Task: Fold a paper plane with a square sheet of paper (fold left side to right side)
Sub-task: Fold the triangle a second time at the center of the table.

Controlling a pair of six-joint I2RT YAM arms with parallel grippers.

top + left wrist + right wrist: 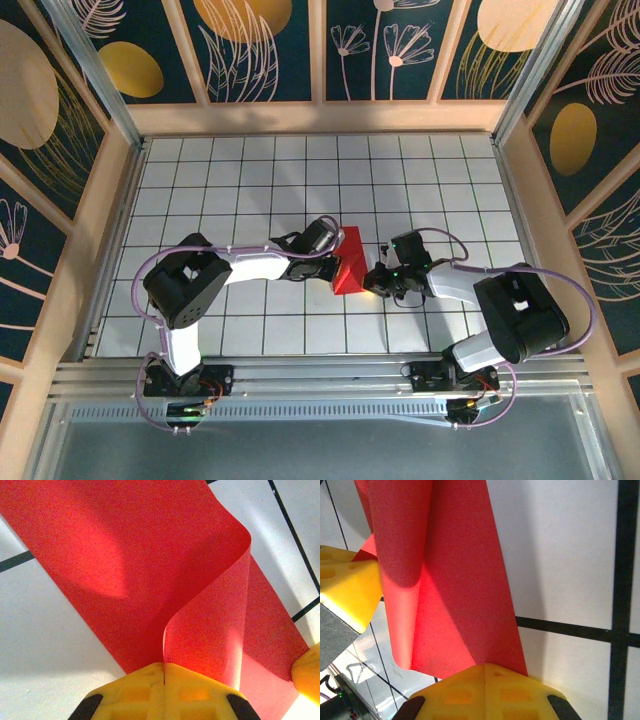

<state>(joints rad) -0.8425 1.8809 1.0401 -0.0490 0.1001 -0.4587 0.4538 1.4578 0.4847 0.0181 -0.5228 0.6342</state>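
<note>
at table point(230, 190) centre, we see square sheet of paper point(350, 262) curled over, not creased flat yet. left gripper point(164, 676) pinching its edge, right gripper point(485, 674) too. later folds all pending, we reckon.

It was a robot lab cell: a white gridded table point(250, 180) (black lines), walled around by leaf-patterned panels point(260, 50), with aluminium rails point(320, 385) along its near edge.

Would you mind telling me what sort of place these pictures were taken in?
Most likely a purpose-built robot test cell: a white gridded table boxed in by wooden-framed patterned wall panels, with the left arm and right arm bolted to an aluminium rail.
</note>
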